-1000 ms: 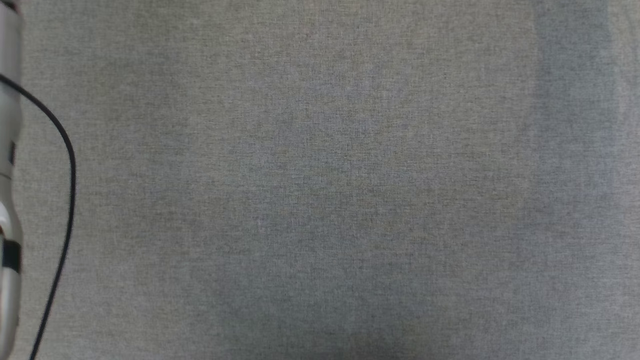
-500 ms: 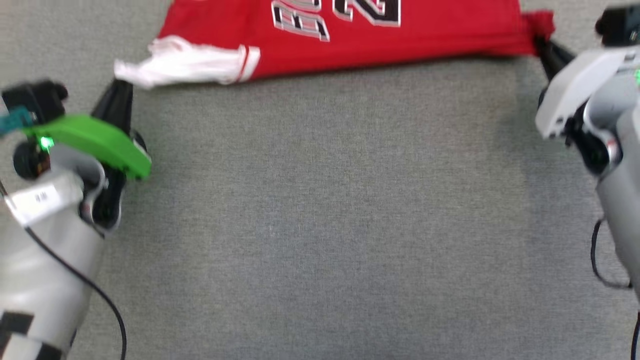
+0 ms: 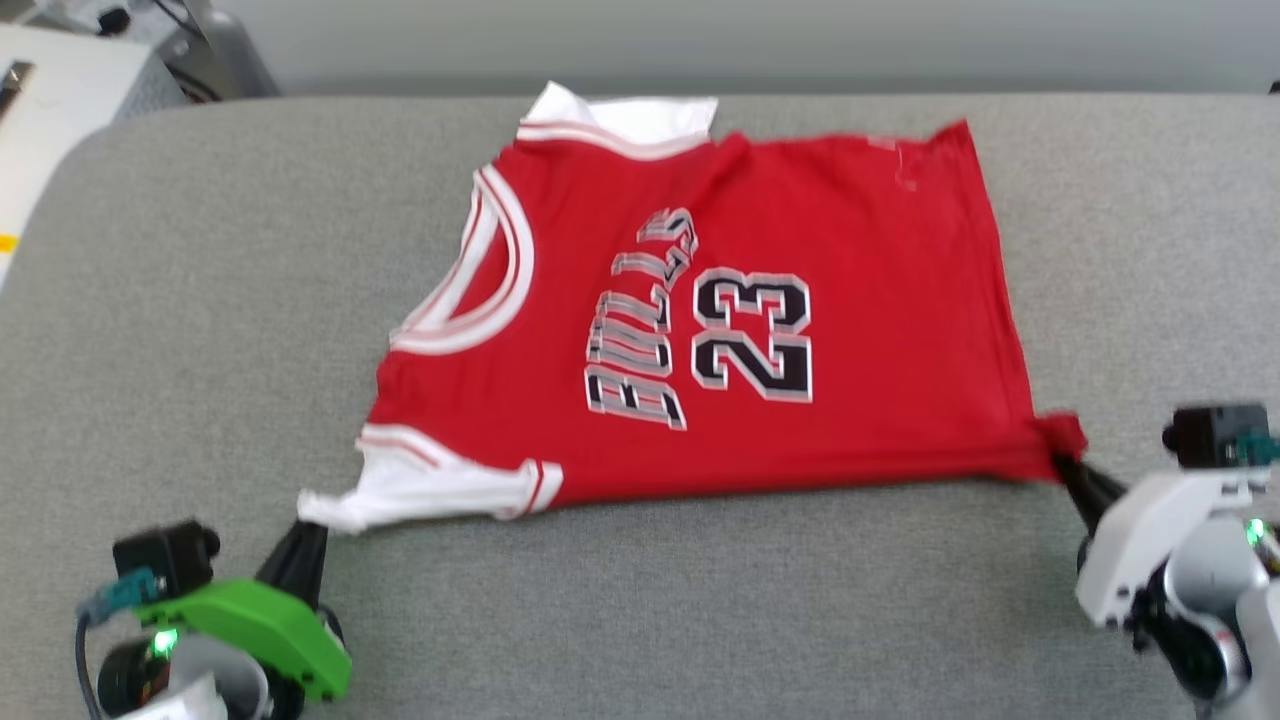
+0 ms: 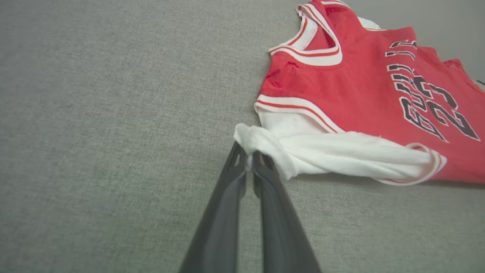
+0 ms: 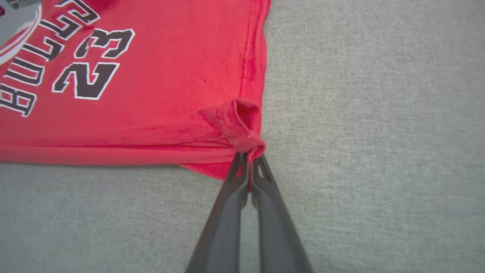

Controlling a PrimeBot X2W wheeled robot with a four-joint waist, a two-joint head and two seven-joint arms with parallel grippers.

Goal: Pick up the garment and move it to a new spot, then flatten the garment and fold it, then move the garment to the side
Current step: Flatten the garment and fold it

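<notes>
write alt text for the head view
A red jersey lies spread, chest print up, on a grey fabric surface, with its neck toward the view's left. The left gripper is shut on the near white sleeve, and the right gripper is shut on the near hem corner.

The tabletop (image 3: 180, 330) is covered in grey woven cloth, with a rounded corner at the far left in the head view. On it lies the garment (image 3: 880, 300), a red jersey spread chest-up, neck to the left, hem to the right, black number 23 showing. One white sleeve (image 3: 430, 495) bunches at its near edge; the other pokes out at the far edge.
</notes>
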